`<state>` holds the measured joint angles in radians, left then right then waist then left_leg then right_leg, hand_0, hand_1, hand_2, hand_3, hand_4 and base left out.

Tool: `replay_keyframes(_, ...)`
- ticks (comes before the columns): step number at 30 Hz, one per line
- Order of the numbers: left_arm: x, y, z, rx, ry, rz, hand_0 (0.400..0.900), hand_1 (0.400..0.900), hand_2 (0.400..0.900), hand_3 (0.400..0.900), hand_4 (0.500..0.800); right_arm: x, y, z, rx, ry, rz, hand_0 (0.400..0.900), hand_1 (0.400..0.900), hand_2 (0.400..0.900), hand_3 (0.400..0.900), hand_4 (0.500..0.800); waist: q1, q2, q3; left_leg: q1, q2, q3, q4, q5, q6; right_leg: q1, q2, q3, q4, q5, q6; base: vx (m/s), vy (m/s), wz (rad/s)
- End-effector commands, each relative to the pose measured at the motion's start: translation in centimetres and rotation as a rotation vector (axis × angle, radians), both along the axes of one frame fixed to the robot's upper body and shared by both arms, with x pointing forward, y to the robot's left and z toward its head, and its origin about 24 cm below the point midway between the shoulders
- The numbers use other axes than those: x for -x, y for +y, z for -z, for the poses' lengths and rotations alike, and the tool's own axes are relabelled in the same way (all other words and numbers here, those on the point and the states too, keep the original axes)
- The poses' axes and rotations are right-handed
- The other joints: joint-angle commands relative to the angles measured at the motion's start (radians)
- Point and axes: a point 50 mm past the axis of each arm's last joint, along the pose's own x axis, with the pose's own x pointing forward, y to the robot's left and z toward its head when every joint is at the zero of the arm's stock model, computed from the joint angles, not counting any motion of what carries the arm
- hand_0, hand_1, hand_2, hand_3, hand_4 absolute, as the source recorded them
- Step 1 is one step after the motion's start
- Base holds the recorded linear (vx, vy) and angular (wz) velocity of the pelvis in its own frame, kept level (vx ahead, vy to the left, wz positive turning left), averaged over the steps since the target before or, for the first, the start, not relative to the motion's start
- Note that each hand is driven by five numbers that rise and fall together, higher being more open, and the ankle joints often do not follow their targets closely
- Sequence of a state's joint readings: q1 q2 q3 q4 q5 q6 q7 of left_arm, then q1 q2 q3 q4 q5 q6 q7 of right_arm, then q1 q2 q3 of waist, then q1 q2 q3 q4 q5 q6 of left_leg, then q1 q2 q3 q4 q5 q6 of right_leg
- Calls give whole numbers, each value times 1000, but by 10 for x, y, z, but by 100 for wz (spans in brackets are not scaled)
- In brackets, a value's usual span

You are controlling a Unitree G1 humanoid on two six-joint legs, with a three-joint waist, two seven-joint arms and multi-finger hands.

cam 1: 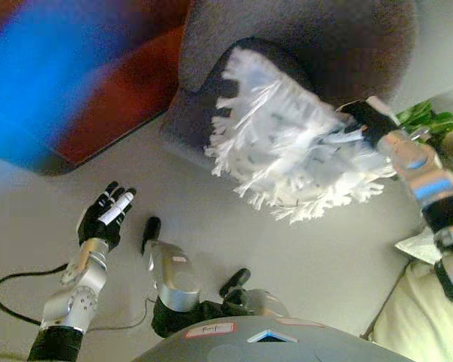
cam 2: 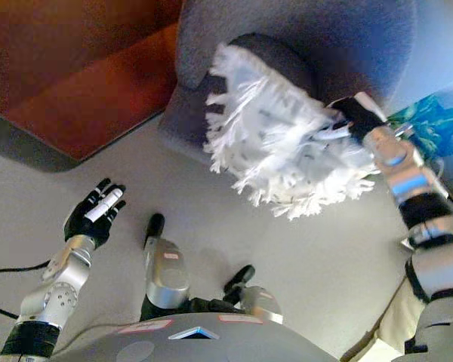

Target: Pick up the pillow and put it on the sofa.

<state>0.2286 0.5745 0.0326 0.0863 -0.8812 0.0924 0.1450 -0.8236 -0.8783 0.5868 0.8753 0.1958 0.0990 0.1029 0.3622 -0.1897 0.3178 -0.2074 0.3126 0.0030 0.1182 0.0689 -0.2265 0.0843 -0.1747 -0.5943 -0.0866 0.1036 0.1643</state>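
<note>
A white shaggy pillow [cam 1: 291, 143] with long fringes hangs in the air in front of the grey sofa [cam 1: 325, 38]. My right hand [cam 1: 368, 119] is shut on the pillow's right edge, its fingers buried in the fringe. The pillow's upper part overlaps the sofa's dark seat cushion [cam 2: 279, 53]; whether it touches the seat I cannot tell. My left hand [cam 1: 106, 215] is open, fingers straight, held low over the floor at the lower left, far from the pillow.
A reddish-brown wooden table stands at the upper left beside the sofa. A green plant [cam 1: 423, 117] shows at the right behind my right arm. A pale cream cushion or seat [cam 1: 415, 317] sits at the lower right corner. Grey floor [cam 1: 325, 256] spreads below.
</note>
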Motion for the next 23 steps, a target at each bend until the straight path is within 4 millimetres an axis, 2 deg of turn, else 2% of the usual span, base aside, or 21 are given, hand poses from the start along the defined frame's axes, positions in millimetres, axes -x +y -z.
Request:
replay_keyframes(1, -22, -8, -45, -38, -176, 116, 900, 900, 900, 900, 800, -9, -26, -145, 16, -476, 210, 900, 900, 900, 900, 800, 90, 10, -24, 86, 10, 24, -46, -33, 57, 27, -68, -4, 19, 23, 82, 40, -44, 9)
replay_keyframes(3, -22, -9, -48, -42, -191, 140, 900, 900, 900, 900, 800, -6, -32, -161, 40, -522, 275, 900, 900, 900, 900, 800, 103, 15, -21, 74, 13, 15, -44, -28, 53, 33, -65, -5, 11, 22, 83, 40, -15, 10)
replay_keyframes(6, -22, -12, -52, -62, -216, 188, 900, 900, 900, 900, 800, 0, -40, -172, 99, -588, 374, 900, 900, 900, 900, 800, 109, 21, -21, 72, 18, 5, -37, -25, 54, 41, -66, -5, 10, 25, 83, 52, 16, 8)
replay_keyframes(10, -17, -18, -47, -75, -188, 217, 900, 900, 900, 900, 800, 1, -34, -169, 40, -717, 404, 900, 900, 900, 900, 800, 96, 20, -43, 92, 20, 8, -10, -42, 61, 62, -69, 6, 10, 22, 81, 132, 63, -8)
replay_keyframes(13, -14, -25, -44, -94, -182, 267, 900, 900, 900, 900, 800, 0, -21, -162, -109, -847, 363, 900, 900, 900, 900, 800, 76, 19, -67, 114, 14, 11, 23, -70, 71, 77, -75, 24, 12, 20, 77, 124, 97, -29)
replay_keyframes(15, -10, -32, -40, -113, -179, 300, 900, 900, 900, 900, 800, -1, -9, -148, -193, -878, 293, 900, 900, 900, 900, 800, 56, 22, -88, 135, 2, 18, 34, -87, 82, 78, -87, 40, 19, 21, 76, 70, 182, -37)
replay_keyframes(17, -9, -38, -36, -115, -186, 315, 900, 900, 900, 900, 800, 0, 10, -131, -265, -891, 195, 900, 900, 900, 900, 800, 22, 30, -98, 153, -17, 46, 44, -87, 104, 68, -110, 45, 33, 30, 63, -3, 236, -48)
replay_keyframes(19, -9, -44, -34, -125, -207, 338, 900, 900, 900, 900, 800, 7, 32, -109, -329, -887, 79, 900, 900, 900, 900, 800, -20, 42, -113, 184, -31, 70, 43, -103, 120, 64, -121, 71, 43, 28, 60, 3, 205, -48)
replay_keyframes(23, -9, -56, -21, -94, -195, 352, 900, 900, 900, 900, 800, 30, 63, -62, -471, -824, -73, 900, 900, 900, 900, 800, -106, 63, -131, 231, -48, 124, 45, -127, 140, 46, -139, 114, 69, 28, 55, -35, 135, -35)
